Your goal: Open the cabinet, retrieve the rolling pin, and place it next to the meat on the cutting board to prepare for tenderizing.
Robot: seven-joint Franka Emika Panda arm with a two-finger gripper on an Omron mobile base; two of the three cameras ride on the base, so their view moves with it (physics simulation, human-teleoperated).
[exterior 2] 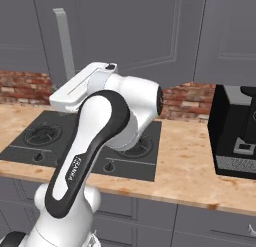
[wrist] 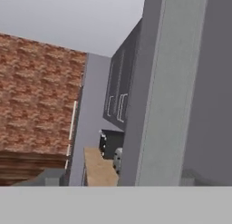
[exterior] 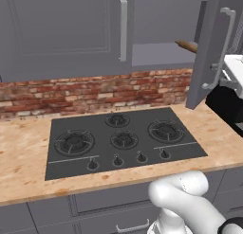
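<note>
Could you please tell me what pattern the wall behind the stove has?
Red-brown brick backsplash, clearest in the left base view.

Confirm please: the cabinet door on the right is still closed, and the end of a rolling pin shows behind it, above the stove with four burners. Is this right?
Not quite. The cabinet door is open, swung out toward the room, as the left base view shows. The rest holds: the rolling pin end shows behind it, above the stove with four burners.

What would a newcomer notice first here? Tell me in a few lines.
The grey cabinet door swung open at the upper right, with the end of a brown rolling pin poking out behind it. Below sits a black four-burner cooktop in the wooden counter, and a black coffee machine stands to its right.
</note>
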